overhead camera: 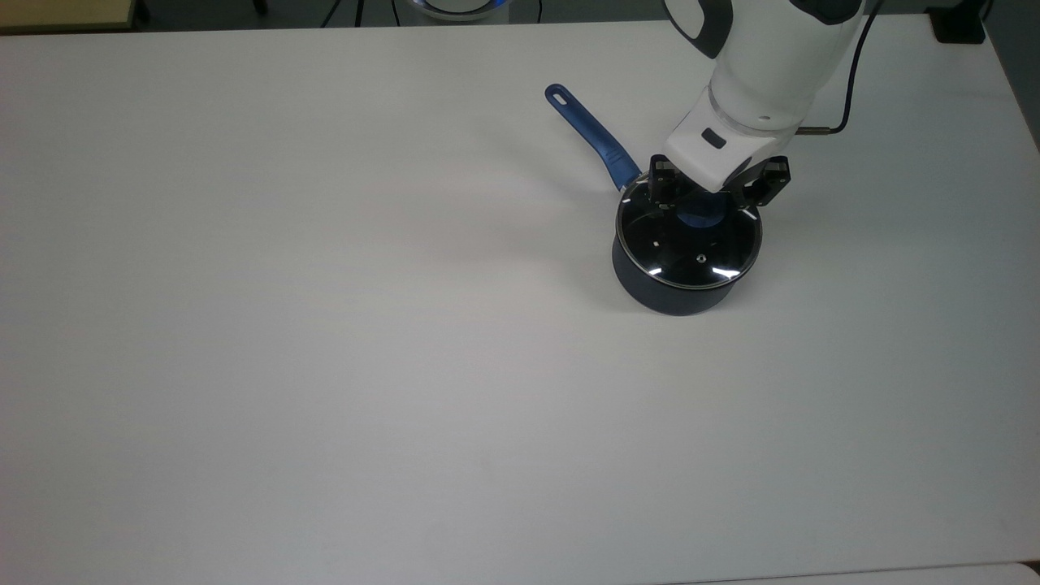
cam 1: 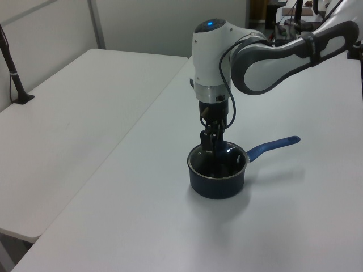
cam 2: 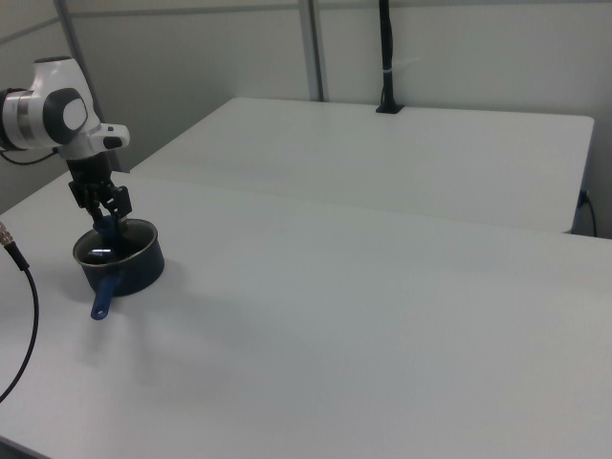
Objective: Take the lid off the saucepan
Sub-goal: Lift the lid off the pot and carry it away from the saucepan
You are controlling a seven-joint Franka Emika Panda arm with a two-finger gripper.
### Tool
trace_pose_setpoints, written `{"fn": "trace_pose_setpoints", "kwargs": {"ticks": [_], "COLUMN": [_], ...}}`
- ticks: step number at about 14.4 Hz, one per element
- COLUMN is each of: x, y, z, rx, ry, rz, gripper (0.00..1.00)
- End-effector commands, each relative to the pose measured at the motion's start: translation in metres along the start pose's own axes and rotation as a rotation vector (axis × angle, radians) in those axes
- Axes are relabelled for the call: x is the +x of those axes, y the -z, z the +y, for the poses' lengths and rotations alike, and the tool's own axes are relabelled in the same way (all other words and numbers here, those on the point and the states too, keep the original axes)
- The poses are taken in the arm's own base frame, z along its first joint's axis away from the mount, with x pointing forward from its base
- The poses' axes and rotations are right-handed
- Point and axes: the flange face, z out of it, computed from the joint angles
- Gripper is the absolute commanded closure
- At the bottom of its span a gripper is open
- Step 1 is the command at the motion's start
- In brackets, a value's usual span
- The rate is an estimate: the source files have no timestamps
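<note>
Lid point(overhead camera: 689, 244) seated on saucepan point(overhead camera: 668, 291), right of centre in the top view, upper half of frame. Gripper point(overhead camera: 705, 210) down over the blue knob point(overhead camera: 697, 218), fingers either side of it; can't tell if they're clamped. Handle point(overhead camera: 591, 134) points to the top view's upper left on the white table point(overhead camera: 325, 325).

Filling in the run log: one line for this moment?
gripper: at knob, grip unclear | lid: seated on saucepan | phase: pre-lift
</note>
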Motion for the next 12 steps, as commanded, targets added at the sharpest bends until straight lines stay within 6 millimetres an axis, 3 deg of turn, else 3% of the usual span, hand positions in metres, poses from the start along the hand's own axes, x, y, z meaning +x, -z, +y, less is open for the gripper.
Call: {"fn": "trace_pose_setpoints", "kwargs": {"ticks": [1, 4, 9, 12], "x": [-0.004, -0.009, -0.018, -0.020], "y": [0.021, 0.035, 0.091, 0.106], "z": [0.006, 0.009, 0.030, 0.042], "rx": [-0.011, -0.011, 0.017, 0.022], "ry": [-0.004, -0.001, 0.004, 0.002], "rz": [-0.004, -0.013, 0.009, 0.011], "gripper": [0.40, 0.42, 0.42, 0.42]}}
